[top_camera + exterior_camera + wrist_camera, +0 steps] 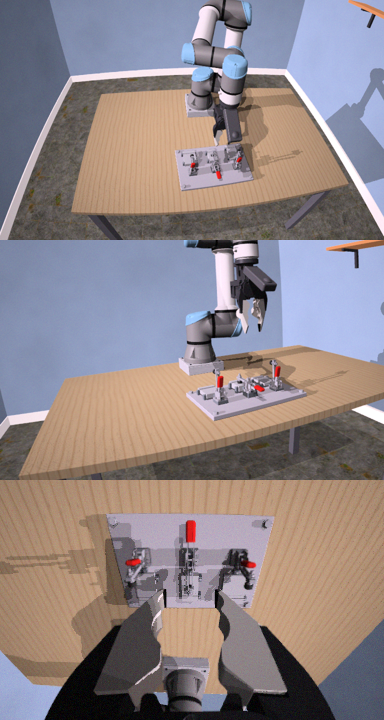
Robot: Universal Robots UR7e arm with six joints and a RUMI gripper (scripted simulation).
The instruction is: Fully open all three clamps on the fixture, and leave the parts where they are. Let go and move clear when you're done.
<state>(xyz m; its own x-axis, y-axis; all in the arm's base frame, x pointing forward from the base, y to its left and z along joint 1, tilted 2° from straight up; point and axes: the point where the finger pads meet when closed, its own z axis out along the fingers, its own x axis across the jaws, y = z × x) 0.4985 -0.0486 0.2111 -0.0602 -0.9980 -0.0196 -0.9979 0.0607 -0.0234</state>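
Observation:
A grey fixture plate (203, 182) (240, 408) (220, 527) lies on the table and carries three toggle clamps with red handles, each by a small grey part. The left clamp (192, 165) (220, 381) (248, 564) and the right clamp (238, 159) (277, 371) (133, 562) have their handles standing up. The middle clamp (218, 174) (258, 388) (190, 530) has its handle lying flat, pointing to the table's front edge. My gripper (222, 141) (252, 330) (190, 590) hangs high above the plate's rear edge, in line with the middle clamp. Its fingers stand partly apart with nothing between them.
The wooden table (127, 155) (113, 415) also bears the arm's base (198, 110) (199, 365) behind the fixture. An orange shelf (365, 8) (353, 245) hangs on the right wall.

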